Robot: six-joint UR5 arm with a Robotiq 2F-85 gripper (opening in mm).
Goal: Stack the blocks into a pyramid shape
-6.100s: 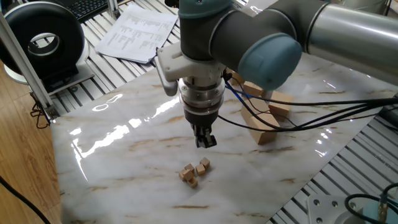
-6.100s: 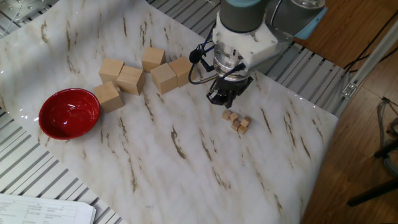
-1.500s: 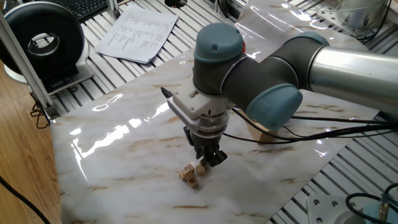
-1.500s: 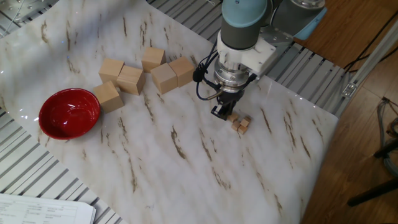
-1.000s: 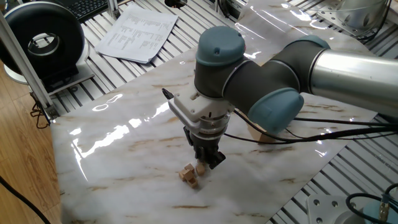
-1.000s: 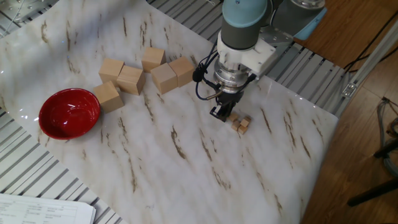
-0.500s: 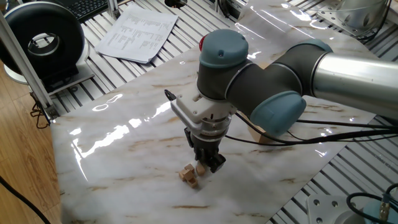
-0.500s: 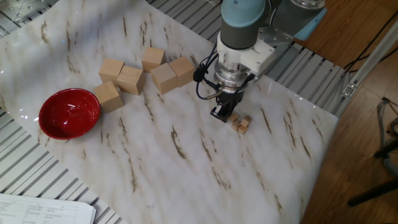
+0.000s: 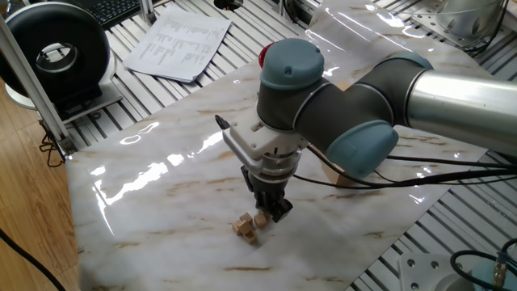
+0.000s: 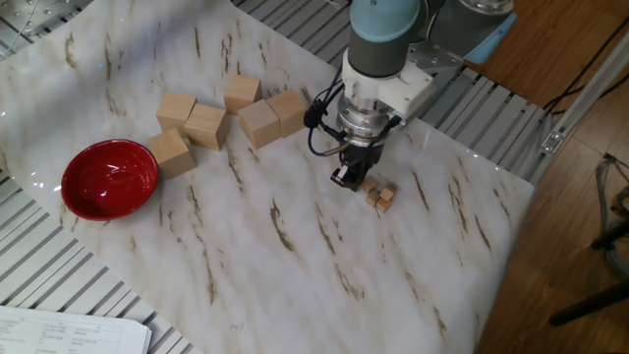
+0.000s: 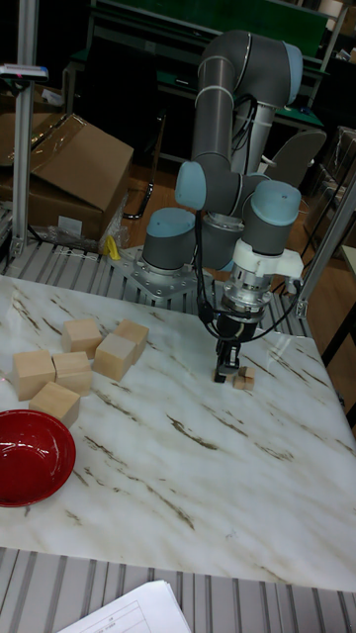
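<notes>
The blocks [image 9: 246, 230] are tiny tan cubes lying in a loose cluster on the marble tabletop, also seen in the other fixed view as the blocks [image 10: 380, 195] and in the tall view as the blocks [image 11: 243, 378]. They lie flat, none on top of another, so there is no pyramid shape. My gripper [image 9: 271, 212] is down at the table on the cluster's edge, its tips touching or straddling one cube. From the other side the gripper [image 10: 346, 178] hides that cube. The gap between the fingers is too small to judge.
Several large pale wooden blocks [image 10: 224, 111] sit grouped at the far side, next to a red bowl [image 10: 109, 178]. Papers [image 9: 178, 42] and a black round device [image 9: 58, 55] lie beyond the marble slab's edge. The arm's cables [image 9: 404, 158] hang over the table.
Since six seconds ago my gripper has turned and come down from above the table to the cluster. Over the last second it has only edged slightly lower; the cubes stay put.
</notes>
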